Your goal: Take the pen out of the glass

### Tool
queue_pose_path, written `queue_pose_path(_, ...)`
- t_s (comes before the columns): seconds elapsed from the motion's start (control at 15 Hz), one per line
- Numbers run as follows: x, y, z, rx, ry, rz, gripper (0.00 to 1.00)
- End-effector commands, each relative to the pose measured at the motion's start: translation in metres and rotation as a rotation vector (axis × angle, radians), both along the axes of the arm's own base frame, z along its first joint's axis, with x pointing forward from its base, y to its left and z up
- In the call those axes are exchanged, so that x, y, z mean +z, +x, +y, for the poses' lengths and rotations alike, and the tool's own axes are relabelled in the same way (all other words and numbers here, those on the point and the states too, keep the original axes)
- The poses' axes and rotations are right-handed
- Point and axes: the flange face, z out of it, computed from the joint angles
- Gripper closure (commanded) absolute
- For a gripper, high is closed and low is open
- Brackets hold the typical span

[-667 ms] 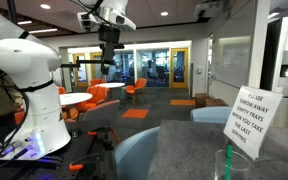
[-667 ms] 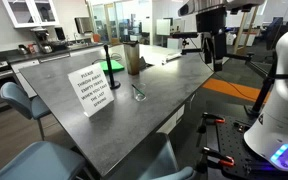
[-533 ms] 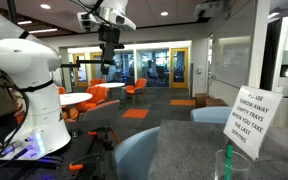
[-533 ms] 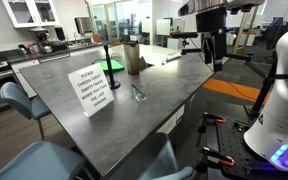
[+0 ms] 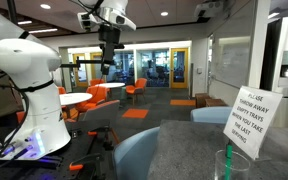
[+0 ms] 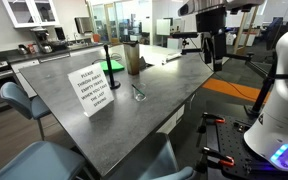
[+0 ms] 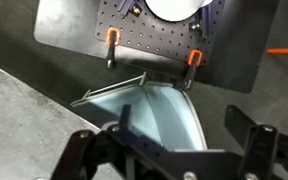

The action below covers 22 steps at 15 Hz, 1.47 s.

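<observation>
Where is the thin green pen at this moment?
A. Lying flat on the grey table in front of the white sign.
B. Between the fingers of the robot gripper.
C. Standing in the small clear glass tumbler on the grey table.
C: in both exterior views the thin green pen stands in the small clear glass tumbler beside the white sign, while the gripper hangs high and far from it, holding nothing.

I can find no change between the earlier pictures and now. In both exterior views my jaws hang in the same spot, no wider and no narrower, and the pen [image 6: 105,55] has not stirred.
</observation>
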Motion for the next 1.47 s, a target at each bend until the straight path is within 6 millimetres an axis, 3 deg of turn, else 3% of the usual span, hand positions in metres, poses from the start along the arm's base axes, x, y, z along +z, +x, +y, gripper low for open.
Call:
queue_pose_path(0.0,0.003,0.017,-0.009,0.042,0.005,-0.028,0.0)
queue_pose_path(0.27,0.006,0.058,-0.041,0.151,0.009,-0.07,0.0)
queue_pose_path(0.53,0.004,0.111,-0.081,0.353,-0.078,-0.131,0.0)
queue_pose_path(0.87,-0.016,0.172,-0.117,0.582,-0.106,-0.202,0.0)
queue_pose_path(1.13,-0.04,0.191,-0.147,0.674,-0.099,-0.206,0.0)
queue_pose_path(1.4,-0.07,0.198,-0.184,0.602,-0.025,-0.227,0.0)
